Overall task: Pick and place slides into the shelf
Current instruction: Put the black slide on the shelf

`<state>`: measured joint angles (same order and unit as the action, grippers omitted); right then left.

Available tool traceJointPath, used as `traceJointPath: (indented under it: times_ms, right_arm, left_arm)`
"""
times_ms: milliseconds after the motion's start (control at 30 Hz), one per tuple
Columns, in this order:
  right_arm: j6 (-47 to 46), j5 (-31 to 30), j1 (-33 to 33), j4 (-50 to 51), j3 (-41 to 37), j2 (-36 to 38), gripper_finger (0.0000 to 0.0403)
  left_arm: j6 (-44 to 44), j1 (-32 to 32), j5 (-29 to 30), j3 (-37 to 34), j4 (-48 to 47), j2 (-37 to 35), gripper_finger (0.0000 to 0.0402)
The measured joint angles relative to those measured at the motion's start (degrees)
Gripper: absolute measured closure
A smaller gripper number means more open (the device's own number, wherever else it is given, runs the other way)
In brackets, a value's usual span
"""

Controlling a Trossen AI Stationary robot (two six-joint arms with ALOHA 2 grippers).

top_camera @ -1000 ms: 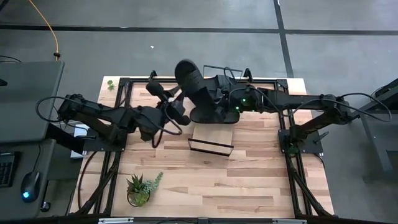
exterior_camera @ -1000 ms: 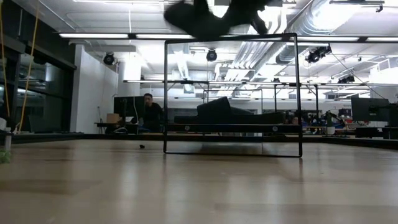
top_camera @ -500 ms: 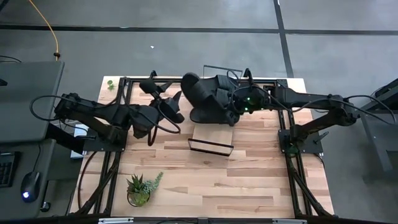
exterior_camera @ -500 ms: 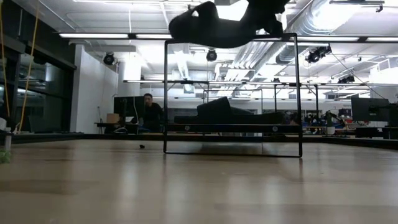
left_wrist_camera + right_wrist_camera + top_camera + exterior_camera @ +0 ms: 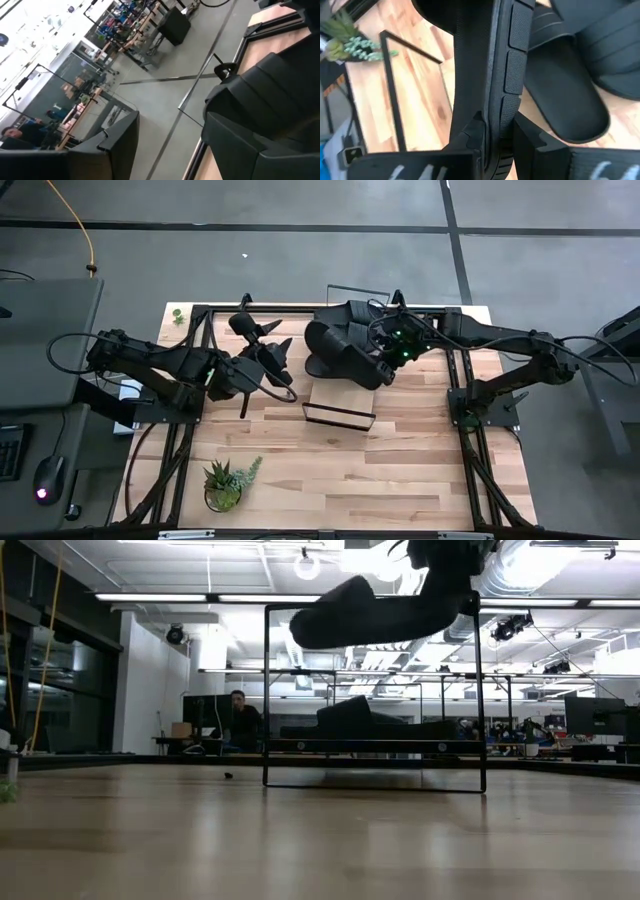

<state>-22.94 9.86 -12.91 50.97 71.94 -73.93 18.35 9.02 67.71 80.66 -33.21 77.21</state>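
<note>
My right gripper (image 5: 383, 352) is shut on one black slide (image 5: 345, 348) and carries it over the far part of the table. In the low view this slide (image 5: 370, 615) hangs mostly just below the top bar of the shelf (image 5: 375, 745), a black wire frame around a light-wood board (image 5: 340, 398). Another black slide (image 5: 365, 718) rests on its sole on that board, also seen as the slide (image 5: 570, 100) in the right wrist view. My left gripper (image 5: 265, 343) is open, raised left of the shelf and touching nothing. My right gripper (image 5: 495, 137) pinches the carried slide by the side edge of its sole (image 5: 492, 100), one finger (image 5: 472, 135) on each face. The fingers come from the table's right, across the sole. The slide is lifted clear and lies roughly level, its free end toward the left.
A small potted plant (image 5: 225, 483) stands near the table's near-left corner. Black frame rails (image 5: 195, 330) run along the table's left, right and far sides. A person (image 5: 240, 718) sits far off in the room. Bare wood lies between the shelf and the near edge.
My right gripper has swung the slide from high over the far-left side of the shelf toward the right and down. The slide has turned from tilted to about level, mostly just below the shelf's top bar in the low view. The grip has stayed shut.
</note>
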Motion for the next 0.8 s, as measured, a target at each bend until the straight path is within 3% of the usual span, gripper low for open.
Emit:
traceJointPath:
  times_ms: [367, 533, 800]
  right_arm:
    - [2.3, 10.7, 0.3, 0.5, -4.5, 0.0, 0.0369]
    - [3.3, 12.5, 0.1, 0.1, -8.6, 0.0, 0.0369]
    - [4.0, 17.9, 0.1, -11.2, -15.9, 0.0, 0.037]
  left_arm:
    - [-1.9, 0.0, -1.3, 0.0, 0.0, 0.0, 0.0186]
    - [-2.0, 0.0, -1.3, 0.0, 0.0, 0.0, 0.0186]
    - [-2.4, 0.0, -2.8, 0.0, -0.1, 0.1, 0.0186]
